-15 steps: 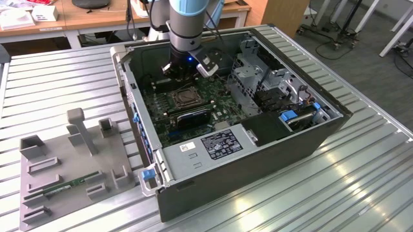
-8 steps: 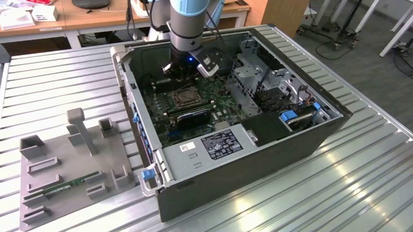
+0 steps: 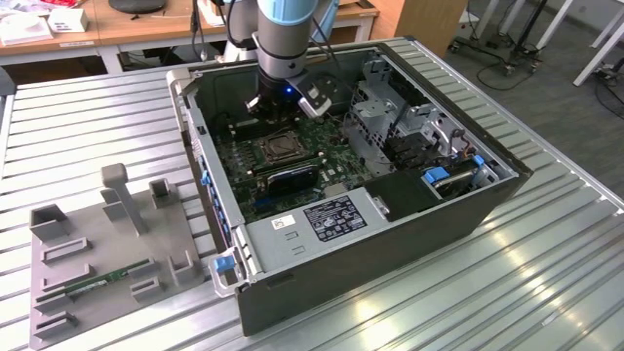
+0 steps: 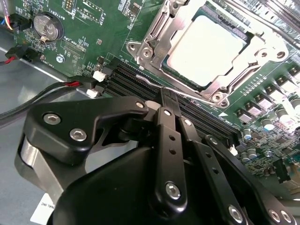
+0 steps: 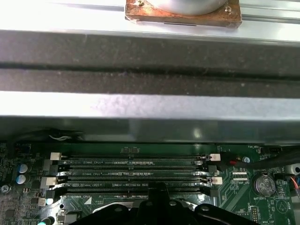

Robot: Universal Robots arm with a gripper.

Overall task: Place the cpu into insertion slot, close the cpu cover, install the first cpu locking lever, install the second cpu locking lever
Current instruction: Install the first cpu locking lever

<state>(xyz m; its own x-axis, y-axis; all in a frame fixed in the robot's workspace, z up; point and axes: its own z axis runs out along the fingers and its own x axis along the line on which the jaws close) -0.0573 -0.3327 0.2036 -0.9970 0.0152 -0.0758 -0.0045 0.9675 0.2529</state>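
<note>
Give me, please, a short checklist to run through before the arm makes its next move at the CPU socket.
1. cpu seated in its socket: ok.
2. cpu cover folded down over the cpu: ok.
3. Locking lever along the socket's edge latched: cannot tell.
4. Claw shut and carrying nothing: ok.
5. Claw over the socket: not ok; it hangs over the memory slots beside it.
</note>
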